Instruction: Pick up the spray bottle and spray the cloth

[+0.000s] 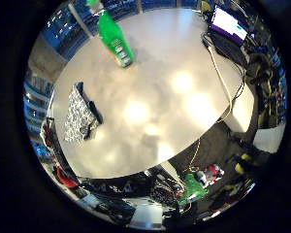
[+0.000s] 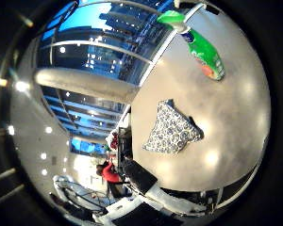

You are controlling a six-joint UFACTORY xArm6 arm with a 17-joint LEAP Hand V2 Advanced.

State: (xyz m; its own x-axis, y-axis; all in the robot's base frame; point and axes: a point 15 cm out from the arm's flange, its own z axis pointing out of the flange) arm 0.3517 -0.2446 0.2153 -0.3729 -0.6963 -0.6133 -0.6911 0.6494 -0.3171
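A green spray bottle [image 1: 114, 39] with a green spray head stands on the white table [image 1: 165, 97], near its far edge. It also shows in the right thumb side palm view [image 2: 202, 52]. A patterned black-and-white cloth [image 1: 80, 114] lies crumpled on the table near another edge, away from the bottle; it also shows in the right thumb side palm view [image 2: 172, 128]. Both things look small, so the palm is well above the table.
A monitor [image 1: 226, 21] stands at one corner of the table. Beyond the table's edge lies clutter with green and red parts [image 1: 196, 184]. A grey beam [image 2: 85, 85] crosses in front of windows in the right thumb side palm view.
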